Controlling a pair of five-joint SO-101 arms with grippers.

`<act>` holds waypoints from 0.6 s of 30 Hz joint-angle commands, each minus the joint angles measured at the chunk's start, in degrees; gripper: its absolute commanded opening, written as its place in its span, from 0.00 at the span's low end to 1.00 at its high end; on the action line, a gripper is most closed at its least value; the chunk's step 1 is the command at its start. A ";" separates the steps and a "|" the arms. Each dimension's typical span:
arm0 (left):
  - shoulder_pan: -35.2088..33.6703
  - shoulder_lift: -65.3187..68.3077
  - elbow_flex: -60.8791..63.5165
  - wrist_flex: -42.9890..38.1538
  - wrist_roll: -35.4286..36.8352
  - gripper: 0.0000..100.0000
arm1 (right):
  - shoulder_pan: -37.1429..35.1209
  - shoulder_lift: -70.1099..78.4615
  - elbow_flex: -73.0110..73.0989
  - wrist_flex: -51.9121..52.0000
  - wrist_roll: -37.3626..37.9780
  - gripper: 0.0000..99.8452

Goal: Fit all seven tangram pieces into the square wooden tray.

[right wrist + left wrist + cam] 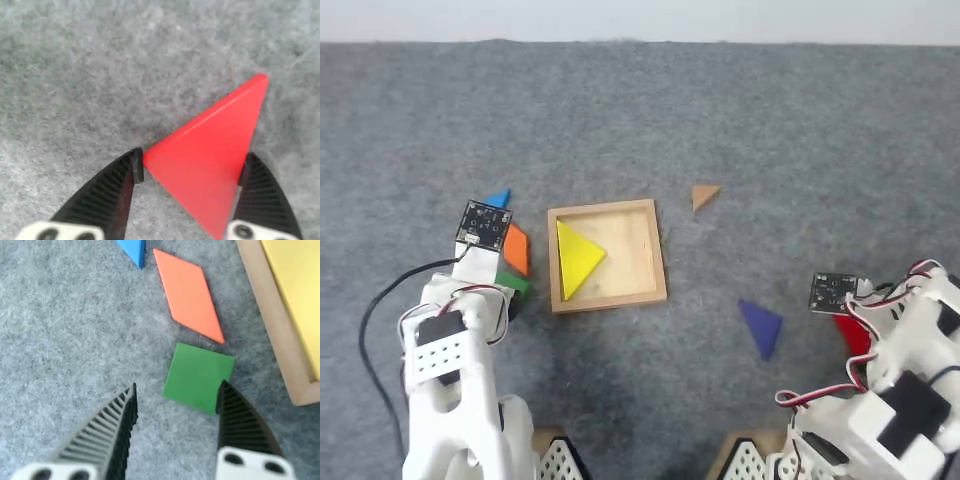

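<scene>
From above, the wooden tray [608,300] holds only the yellow triangle [578,258]. A brown triangle [704,195] and a dark blue triangle [761,326] lie well apart on the grey felt desk [770,120]. Up close, the left gripper [178,386] gapes over the green square [199,377], with the orange parallelogram [189,295] and light blue triangle [134,249] beyond. The right gripper [194,155] is closing on the red triangle [210,150], half hidden under its arm from above.

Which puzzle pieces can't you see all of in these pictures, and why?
Red triangle piece: high view, mostly under the right arm; right wrist view, one corner runs off the edge.
Green square piece: high view, mostly under the left arm.
Light blue triangle piece: high view, partly behind that arm's camera board; left wrist view, cut by the edge.
Yellow triangle piece: left wrist view, cut by the edge.
</scene>
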 commanded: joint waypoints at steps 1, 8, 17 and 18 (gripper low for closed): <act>0.00 -1.58 -0.22 -0.18 -0.62 0.25 | 1.01 0.84 1.23 0.13 -0.88 0.23; 0.00 -1.58 -0.22 -0.18 -0.62 0.25 | 0.75 0.75 0.26 0.48 -2.99 0.22; 0.00 -1.58 -0.22 -0.18 -0.62 0.25 | 0.75 0.75 -0.35 0.92 -3.69 0.22; 0.00 -1.58 -0.22 -0.18 -0.62 0.25 | 0.75 0.66 -0.35 0.92 -3.69 0.22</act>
